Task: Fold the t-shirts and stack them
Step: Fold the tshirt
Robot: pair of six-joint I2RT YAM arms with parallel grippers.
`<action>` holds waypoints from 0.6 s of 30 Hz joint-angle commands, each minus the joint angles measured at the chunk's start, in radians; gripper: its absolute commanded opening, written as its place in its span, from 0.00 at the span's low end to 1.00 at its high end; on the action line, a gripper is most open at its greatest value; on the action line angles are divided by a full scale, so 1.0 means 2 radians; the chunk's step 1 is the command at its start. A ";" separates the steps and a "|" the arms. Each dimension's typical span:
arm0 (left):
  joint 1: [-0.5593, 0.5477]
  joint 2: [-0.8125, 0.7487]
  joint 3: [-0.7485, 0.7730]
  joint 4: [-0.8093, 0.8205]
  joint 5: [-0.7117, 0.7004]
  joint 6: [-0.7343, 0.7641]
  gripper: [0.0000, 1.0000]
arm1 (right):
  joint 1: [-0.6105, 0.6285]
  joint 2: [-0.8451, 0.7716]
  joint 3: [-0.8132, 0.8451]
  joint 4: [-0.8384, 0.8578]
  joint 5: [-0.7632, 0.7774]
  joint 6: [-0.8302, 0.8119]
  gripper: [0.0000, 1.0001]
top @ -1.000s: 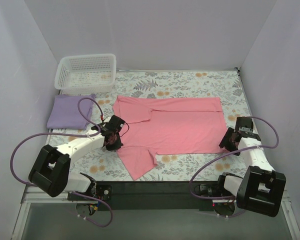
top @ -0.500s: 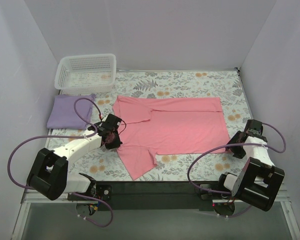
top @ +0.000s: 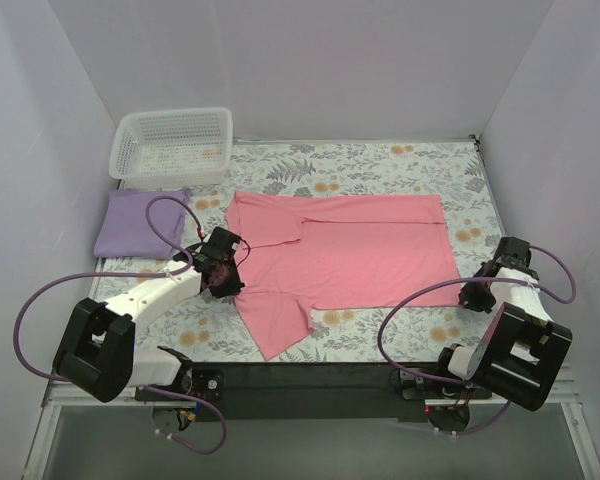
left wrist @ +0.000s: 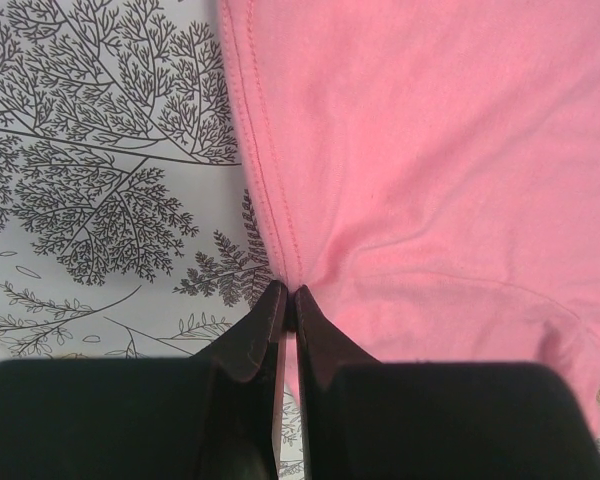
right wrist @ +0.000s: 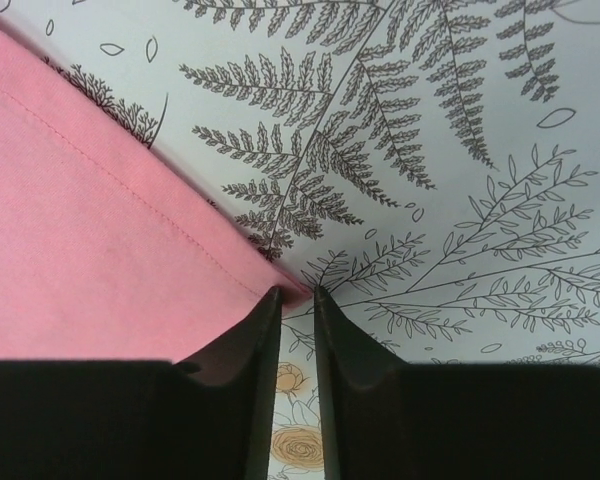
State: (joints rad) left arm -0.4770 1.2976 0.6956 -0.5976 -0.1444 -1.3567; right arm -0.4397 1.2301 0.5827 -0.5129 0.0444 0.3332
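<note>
The salmon-pink t-shirt [top: 350, 250] lies spread flat on the floral tablecloth, with one sleeve toward the near edge. The lavender-purple t-shirt [top: 140, 222] lies folded at the left. My left gripper [top: 224, 283] is at the pink shirt's left edge, just above the near sleeve. In the left wrist view it [left wrist: 290, 293] is shut on that hemmed edge [left wrist: 270, 200]. My right gripper [top: 471, 297] is at the shirt's near right corner. In the right wrist view it [right wrist: 297, 292] stands narrowly open, with the tip of the pink corner [right wrist: 80, 220] between its fingertips.
A white lattice basket [top: 170, 113] stands at the back left, behind the purple shirt. The floral tablecloth [top: 380, 160] covers the table between the white walls. Purple cables loop from both arms, and the right arm's cable crosses the cloth near the shirt's corner.
My right arm has shifted slightly right, its gripper now just outside the shirt's corner. My left gripper has shifted slightly at the shirt's left edge.
</note>
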 commanded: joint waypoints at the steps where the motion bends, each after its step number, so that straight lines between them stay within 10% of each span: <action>1: 0.004 -0.018 -0.004 0.007 0.007 0.007 0.00 | 0.000 0.025 -0.020 0.019 -0.008 -0.002 0.23; 5: 0.005 -0.017 -0.003 0.007 0.008 0.007 0.00 | -0.001 0.028 -0.010 0.019 -0.009 -0.009 0.03; 18: 0.007 -0.018 -0.003 0.007 0.009 0.008 0.00 | -0.001 -0.008 0.041 -0.013 -0.048 -0.010 0.01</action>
State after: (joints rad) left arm -0.4709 1.2976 0.6949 -0.5976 -0.1368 -1.3499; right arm -0.4412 1.2488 0.6079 -0.5098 -0.0235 0.3149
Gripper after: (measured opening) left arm 0.030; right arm 0.020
